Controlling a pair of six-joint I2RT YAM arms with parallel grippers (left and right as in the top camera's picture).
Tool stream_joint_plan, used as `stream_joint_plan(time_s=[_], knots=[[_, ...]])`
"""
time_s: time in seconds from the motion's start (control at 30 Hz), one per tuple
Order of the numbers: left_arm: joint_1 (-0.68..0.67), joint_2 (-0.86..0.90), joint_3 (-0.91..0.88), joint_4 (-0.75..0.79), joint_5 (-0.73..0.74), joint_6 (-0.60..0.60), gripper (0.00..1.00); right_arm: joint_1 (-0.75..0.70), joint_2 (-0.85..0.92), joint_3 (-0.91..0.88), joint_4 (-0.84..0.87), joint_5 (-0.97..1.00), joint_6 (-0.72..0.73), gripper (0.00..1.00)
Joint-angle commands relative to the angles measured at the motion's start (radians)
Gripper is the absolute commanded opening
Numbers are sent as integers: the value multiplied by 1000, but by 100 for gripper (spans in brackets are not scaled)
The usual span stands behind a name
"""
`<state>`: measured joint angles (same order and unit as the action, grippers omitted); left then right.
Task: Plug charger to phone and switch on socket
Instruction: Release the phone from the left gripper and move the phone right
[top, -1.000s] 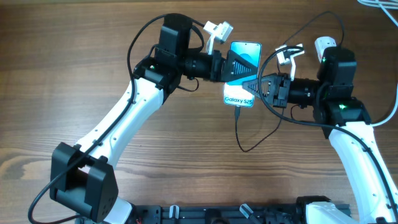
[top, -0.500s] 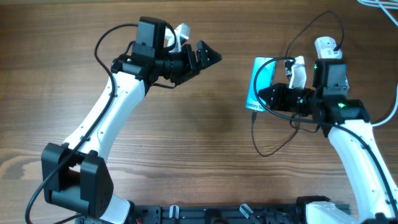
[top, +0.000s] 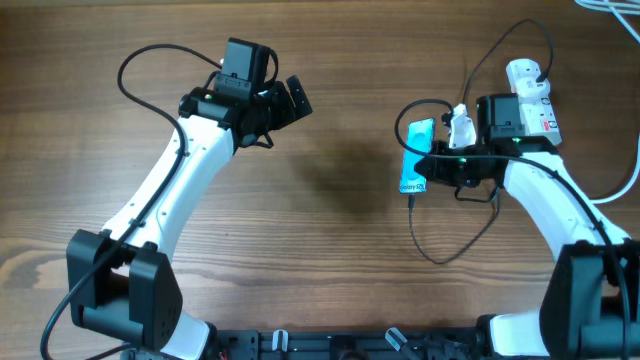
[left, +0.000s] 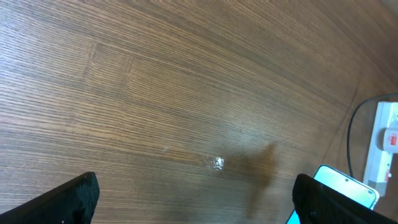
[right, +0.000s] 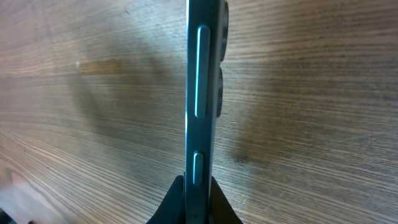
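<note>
The phone (top: 415, 155), with its blue-teal screen, is held on edge just above the table by my right gripper (top: 432, 168). In the right wrist view the phone (right: 202, 106) is seen edge-on, with the fingers (right: 198, 202) shut on its lower part. The thin black charger cable (top: 440, 255) runs from the phone's lower end, loops on the table and rises toward the white socket (top: 535, 100) at the far right. My left gripper (top: 295, 98) is open and empty, well left of the phone. In the left wrist view the open jaws (left: 199, 199) frame bare wood, with the phone (left: 345, 186) at lower right.
The socket's thick white cord (top: 605, 10) leaves at the top right corner. The socket's edge (left: 385, 134) shows at the right of the left wrist view. The wooden table (top: 330, 210) lies between the two arms.
My left gripper let go of the phone and drew back to the left. My right gripper carried the phone to the right and turned it on edge, the cable trailing along.
</note>
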<state>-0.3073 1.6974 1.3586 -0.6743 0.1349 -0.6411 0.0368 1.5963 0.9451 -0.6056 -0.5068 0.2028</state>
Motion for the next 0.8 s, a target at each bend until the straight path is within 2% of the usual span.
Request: stream_joint_plan(time_s=[0.0,0.2,0.77], knots=[[6,-15,1,0,-29,5,100,2,42,15,10,-19,-20,4],[6,-15,1,0,-29,5,100,2,50,15,21,-123,-44,4],[6,-15,1,0,-29,5,100,3,50,15,75,-124,-50,4]])
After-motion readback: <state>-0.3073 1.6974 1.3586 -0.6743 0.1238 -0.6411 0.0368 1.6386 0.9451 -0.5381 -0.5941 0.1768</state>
